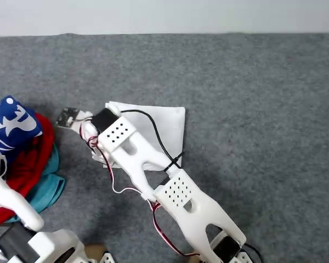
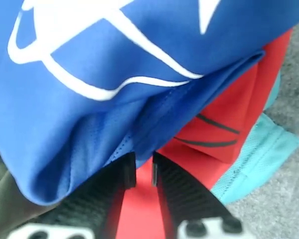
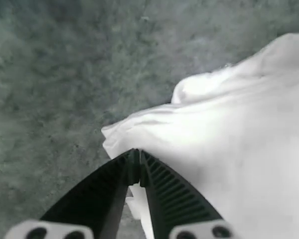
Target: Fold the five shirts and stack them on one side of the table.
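Right wrist view: white shirt edge pinched between fingers (tips together).

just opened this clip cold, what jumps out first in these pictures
The bright pile at the table's left edge stands out: a blue shirt with white print lies on top of a red shirt and a teal shirt, and the left gripper is slightly open at the blue hem. Near the middle, a white shirt lies on the grey table, its edge pinched by the right gripper.
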`<control>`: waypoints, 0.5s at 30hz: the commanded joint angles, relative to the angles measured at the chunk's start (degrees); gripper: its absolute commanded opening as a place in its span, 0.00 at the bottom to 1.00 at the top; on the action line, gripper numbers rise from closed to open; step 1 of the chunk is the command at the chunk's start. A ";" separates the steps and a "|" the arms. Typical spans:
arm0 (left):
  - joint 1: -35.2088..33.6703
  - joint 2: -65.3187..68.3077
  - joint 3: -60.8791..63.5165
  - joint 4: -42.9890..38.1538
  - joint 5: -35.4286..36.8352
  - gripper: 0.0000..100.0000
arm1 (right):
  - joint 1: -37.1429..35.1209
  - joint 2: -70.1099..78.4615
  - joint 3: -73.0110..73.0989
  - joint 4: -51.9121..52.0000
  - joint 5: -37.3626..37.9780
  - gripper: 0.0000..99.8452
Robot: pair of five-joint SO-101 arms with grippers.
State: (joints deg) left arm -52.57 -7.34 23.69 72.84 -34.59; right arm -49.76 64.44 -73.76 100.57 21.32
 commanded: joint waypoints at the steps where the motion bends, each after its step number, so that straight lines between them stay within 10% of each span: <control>1: 0.35 -2.55 -1.71 0.53 0.53 0.07 | -0.48 -5.67 -4.57 2.51 -0.18 0.01; 15: 0.35 -2.55 -7.08 3.16 1.76 0.07 | 14.02 -12.26 -4.40 2.42 -9.76 0.01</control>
State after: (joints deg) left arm -52.57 -7.34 18.59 75.30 -33.45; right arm -40.70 55.38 -75.34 100.57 17.01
